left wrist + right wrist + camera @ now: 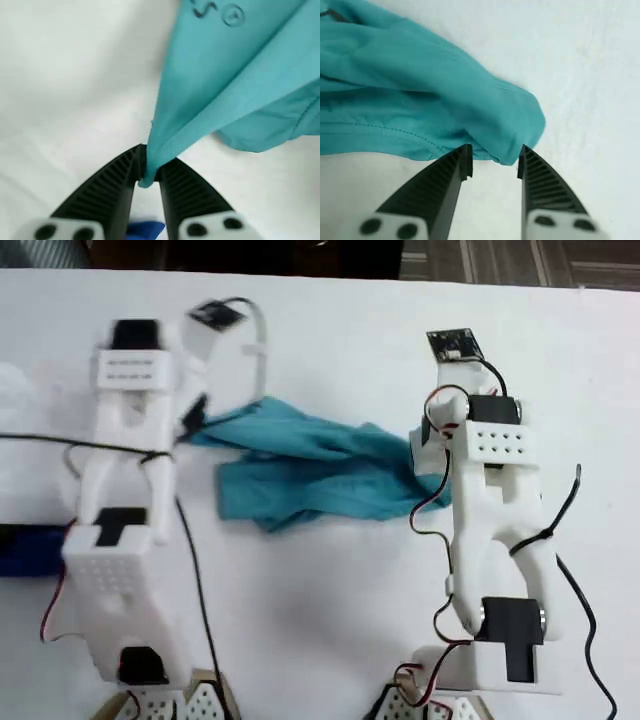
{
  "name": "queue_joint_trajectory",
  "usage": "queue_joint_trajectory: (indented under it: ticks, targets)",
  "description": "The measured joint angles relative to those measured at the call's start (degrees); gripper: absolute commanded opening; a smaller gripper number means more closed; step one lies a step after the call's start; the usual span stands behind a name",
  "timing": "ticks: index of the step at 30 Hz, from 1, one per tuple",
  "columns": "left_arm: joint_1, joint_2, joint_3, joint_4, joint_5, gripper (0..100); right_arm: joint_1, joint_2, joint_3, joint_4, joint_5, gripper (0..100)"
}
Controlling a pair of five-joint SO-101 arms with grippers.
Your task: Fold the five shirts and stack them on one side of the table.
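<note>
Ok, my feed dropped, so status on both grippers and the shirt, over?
Left gripper shut on edge of teal shirt. Right gripper open, straddling its other end. Shirt crumpled on table, not yet folded.

A white table (330, 340) spans the high view. Beyond its far edge runs a dark strip of floor (520, 260), with brownish wooden planks showing toward one corner.

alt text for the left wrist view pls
The left tool is shut on a bunched edge of a teal shirt. From the pinch the shirt fans out in folds over the white table.
</note>
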Motion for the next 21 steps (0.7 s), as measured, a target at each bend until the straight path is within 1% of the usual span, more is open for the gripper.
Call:
queue_joint_trajectory:
  ticks: [3, 5, 10, 13, 15, 19, 21]
  targets:
    - [-3.78, -7.47, 4.66, 0.18, -1.23, 3, 0.00, 0.00, 0.00, 0.00, -0.88, 31.3]
    - [-5.89, -13.36, 10.46, 0.18, -2.11, 3, 0.00, 0.00, 0.00, 0.00, -0.88, 35.1]
    - [-10.02, -28.66, 31.03, 0.00, -3.78, 3, 0.00, 0.00, 0.00, 0.00, -0.88, 34.3]
    - [-13.63, -37.01, 42.81, -1.76, -4.22, 3, 0.00, 0.00, 0.00, -1.41, -0.88, 34.3]
    - [-16.35, -42.64, 48.53, -3.16, -4.22, 3, -0.18, 0.00, 0.00, -3.08, -0.88, 34.3]
    - [-19.96, -52.84, 58.73, -4.75, -4.22, 3, -3.69, 0.00, 0.00, -6.42, -0.88, 34.3]
    - [-20.04, -56.53, 64.97, -8.18, -4.22, 3, -6.68, 0.00, 0.00, -8.62, -0.88, 34.3]
